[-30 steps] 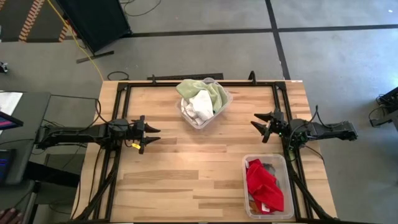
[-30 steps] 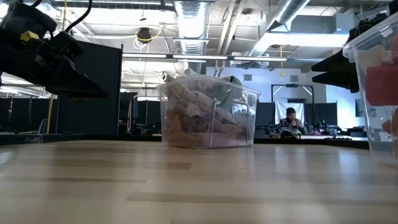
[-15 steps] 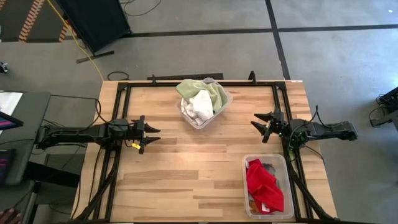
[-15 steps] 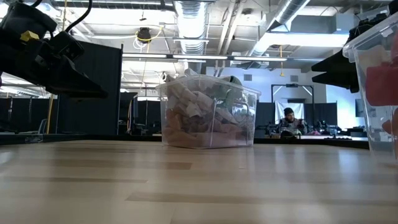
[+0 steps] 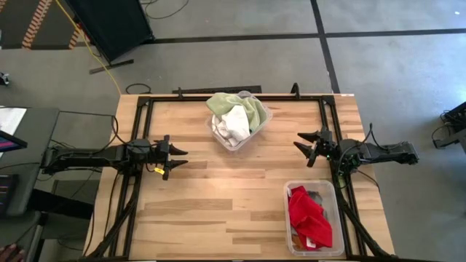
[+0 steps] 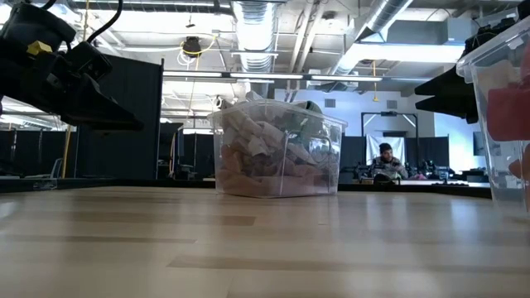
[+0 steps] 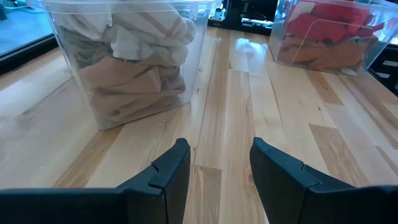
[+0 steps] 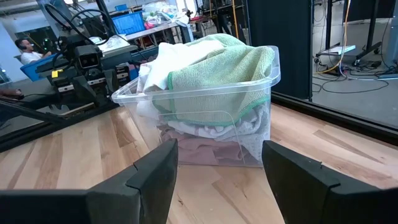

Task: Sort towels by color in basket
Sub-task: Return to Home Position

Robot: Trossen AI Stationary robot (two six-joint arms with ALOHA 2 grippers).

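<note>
Both sets of fingers are parted partway with nothing held: left gripper [image 5: 183, 157] over the wood table's [image 5: 204, 211] left side, right gripper [image 5: 301, 148] over its right, each well apart from the bins. Further out, pale green towel [image 5: 246, 106] and white towel [image 5: 234, 125] heap the far transparent bin [image 5: 266, 115], while red towel [image 5: 309, 217] fills the near transparent bin [image 5: 336, 200]. No cloth lies loose, so the sorting looks finished.

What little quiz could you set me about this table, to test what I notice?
1. True or false: the pale green towel lies on top in the far bin.
2. The left gripper is: A) shut on a towel; B) open and empty; C) inside a bin.
3. Which gripper is closer to the near bin, which holds the red towel?
Key: 1 true; 2 B; 3 the right gripper.
</note>
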